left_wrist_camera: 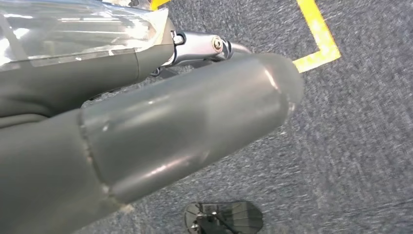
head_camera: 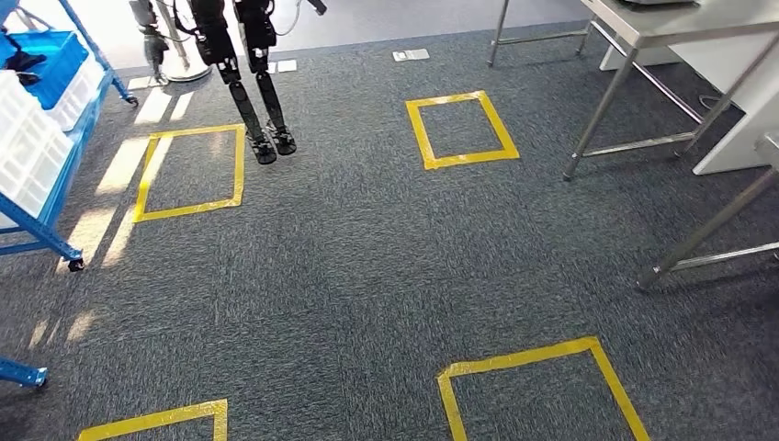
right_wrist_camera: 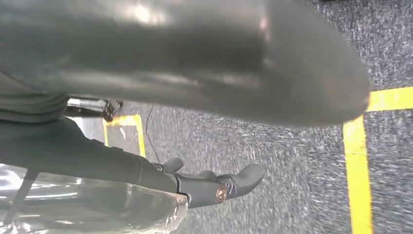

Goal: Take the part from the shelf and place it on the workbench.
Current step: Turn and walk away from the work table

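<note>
Mid-floor between shelf and workbench: the robot looks down on grey carpet marked with yellow tape squares, a blue shelf with white bins at nine o'clock and the metal legs of a workbench at two o'clock. Another robot's dark legs stand at eleven o'clock by a taped square. Both arms hang toward the floor. The left hand shows a thick grey thumb and a metal finger link with nothing visible between them; whether it is closed I cannot tell. The right hand has its dark fingers loosely extended and apart, gripping nothing that I can see. The part cannot be made out, neither on the shelf nor on the workbench top. By the look of it, the fetch is not done: the part is apparently not in hand, and both the pick-up and the placing remain.
</note>
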You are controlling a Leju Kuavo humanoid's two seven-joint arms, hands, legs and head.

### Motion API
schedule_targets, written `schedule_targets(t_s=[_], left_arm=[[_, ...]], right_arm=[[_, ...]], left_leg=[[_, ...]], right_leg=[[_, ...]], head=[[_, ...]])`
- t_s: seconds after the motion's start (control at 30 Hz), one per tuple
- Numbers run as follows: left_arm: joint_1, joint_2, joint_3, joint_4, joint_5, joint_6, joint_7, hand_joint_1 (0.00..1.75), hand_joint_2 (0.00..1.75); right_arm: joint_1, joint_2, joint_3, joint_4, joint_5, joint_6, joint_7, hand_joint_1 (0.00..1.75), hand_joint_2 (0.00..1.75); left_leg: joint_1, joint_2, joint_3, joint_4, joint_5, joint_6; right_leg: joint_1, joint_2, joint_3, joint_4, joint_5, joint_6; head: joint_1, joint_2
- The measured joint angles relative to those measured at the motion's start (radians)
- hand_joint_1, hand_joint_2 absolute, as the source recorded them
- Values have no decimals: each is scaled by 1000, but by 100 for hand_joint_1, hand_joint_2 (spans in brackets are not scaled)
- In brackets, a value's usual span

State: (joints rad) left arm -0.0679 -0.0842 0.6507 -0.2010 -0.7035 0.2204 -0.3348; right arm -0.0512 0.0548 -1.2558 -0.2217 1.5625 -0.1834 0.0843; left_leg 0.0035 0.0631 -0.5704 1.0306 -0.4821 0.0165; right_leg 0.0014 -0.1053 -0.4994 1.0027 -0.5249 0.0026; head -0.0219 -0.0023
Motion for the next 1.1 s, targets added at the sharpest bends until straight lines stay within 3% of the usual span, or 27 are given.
schedule_targets(t_s=[0.07, 0.13, 0.2, 0.23, 0.3, 0.33, 0.4, 0.43, 0.5, 0.57, 0.6, 0.67, 0.73, 0.8, 0.83, 0.87, 0.93, 1.0, 1.03, 1.1], left_arm=[[1, 0, 0, 0, -1, 0, 1, 0, 0], [1, -2, 0, 0, -3, 0, 2, 0, 0], [-1, -3, 0, 0, -6, 0, 2, 0, 0], [-2, -3, 0, 0, -7, 0, 3, 0, 0], [-1, -3, 0, 0, -7, 0, 3, 0, 0], [-1, -4, 0, 0, -7, 0, 3, 0, 0], [0, -7, 0, 0, -8, 0, 3, 0, 0], [-1, -8, 0, 0, -9, 0, 3, 0, 0], [-1, -8, 0, 0, -10, 0, 4, 0, 0], [1, -8, 0, 0, -10, 0, 5, 0, 0], [3, -8, 0, 0, -10, 0, 6, 0, 0], [3, -8, 0, 1, -10, 0, 7, 0, 0], [1, -9, 0, 1, -10, 0, 8, 0, 0], [1, -9, 0, 1, -10, 1, 8, 0, 0], [3, -9, 0, 1, -9, 1, 8, 0, 0], [4, -9, 0, 1, -9, 2, 8, 0, 0], [3, -8, 0, 1, -8, 3, 7, 0, 0], [-1, -7, 0, 1, -9, 4, 6, 0, 0], [-1, -6, 1, 1, -9, 4, 6, 0, 0], [0, -6, 2, 1, -9, 6, 4, 0, 0]], right_arm=[[-4, 0, 0, 0, 0, 0, 0, 0, 0], [-6, 0, 1, 0, 0, 0, -1, 0, 0], [-4, 0, 2, 0, 0, 1, -2, 0, 0], [-2, 0, 2, 0, 0, 1, -3, 0, 0], [2, -1, 3, 0, 0, 1, -4, 0, 0], [2, -1, 4, 0, 0, 1, -4, 0, 0], [2, -1, 5, 0, 0, 1, -4, 0, 0], [1, -1, 5, 0, -1, 1, -5, 0, 0], [0, 0, 5, 0, -1, 1, -5, 0, 0], [0, 1, 6, 0, -1, 1, -7, 0, 0], [-1, 0, 7, 0, -1, 1, -8, 0, 0], [-1, 0, 8, 0, 0, 1, -11, 0, 0], [3, 0, 8, 0, 0, 1, -12, 0, 0], [6, 0, 8, 0, 0, 1, -12, 0, 0], [6, -1, 9, 0, 0, 1, -13, 0, 0], [6, -1, 9, 0, 0, 2, -13, 0, 0], [4, 0, 10, 0, 0, 2, -14, 0, 0], [3, 0, 10, 0, 0, 3, -15, 0, 0], [2, 0, 11, 0, 0, 3, -16, 0, 0], [0, -1, 12, 0, 0, 3, -17, 0, 0]], left_leg=[[-4, -21, -2, -7, 7, 11], [-2, -40, 2, -22, 18, 26], [1, -61, 3, -30, 25, 36], [1, -74, 1, -30, 27, 38], [1, -100, 0, -29, 28, 38], [1, -113, 0, -28, 29, 37], [3, -139, 0, -26, 30, 32], [1, -151, -1, -23, 29, 27], [-1, -169, -5, -20, 30, 15], [1, -183, -10, -21, 33, 5], [2, -177, -14, -16, 29, 1], [4, -135, -42, 40, -9, -6], [5, -87, -103, 171, -79, -12], [6, -74, -149, 270, -113, -14], [7, -71, -146, 267, -101, -12], [6, -65, -121, 223, -74, -8], [-1, -25, -43, 84, -18, 4], [-12, 9, 0, 1, 4, 16], [-17, 11, 3, -8, 3, 20], [-15, -13, 5, -19, 12, 28]], right_leg=[[2, -14, 3, -1, -2, 9], [-1, 15, -8, 29, -22, 14], [-8, 71, -57, 135, -74, 9], [-10, 89, -92, 206, -102, 6], [-12, 98, -133, 283, -120, 13], [-13, 101, -127, 265, -103, 22], [-20, 123, -70, 133, -39, 42], [-22, 139, -43, 67, -13, 46], [-21, 156, -20, 5, 9, 39], [-19, 139, -16, 3, 13, 23], [-20, 130, -14, 1, 16, 15], [-23, 110, -13, -2, 21, -1], [-14, 86, -14, -2, 20, -11], [-7, 60, -16, -2, 18, -14], [-5, 49, -16, -2, 17, -15], [-3, 38, -15, -2, 16, -16], [3, 19, -10, -1, 13, -17], [7, 2, -7, -1, 10, -13], [8, -7, -6, -1, 8, -10], [8, -22, -3, -2, 5, -3]], head=[[2, 0], [3, 0], [5, 0], [5, 0], [5, 0], [6, 0], [6, 0], [6, 0], [6, 0], [5, 0], [5, 0], [1, 0], [-4, 0], [-4, 0], [-4, 0], [-4, 0], [-4, 0], [-3, 0], [-3, 0], [-4, 0]])
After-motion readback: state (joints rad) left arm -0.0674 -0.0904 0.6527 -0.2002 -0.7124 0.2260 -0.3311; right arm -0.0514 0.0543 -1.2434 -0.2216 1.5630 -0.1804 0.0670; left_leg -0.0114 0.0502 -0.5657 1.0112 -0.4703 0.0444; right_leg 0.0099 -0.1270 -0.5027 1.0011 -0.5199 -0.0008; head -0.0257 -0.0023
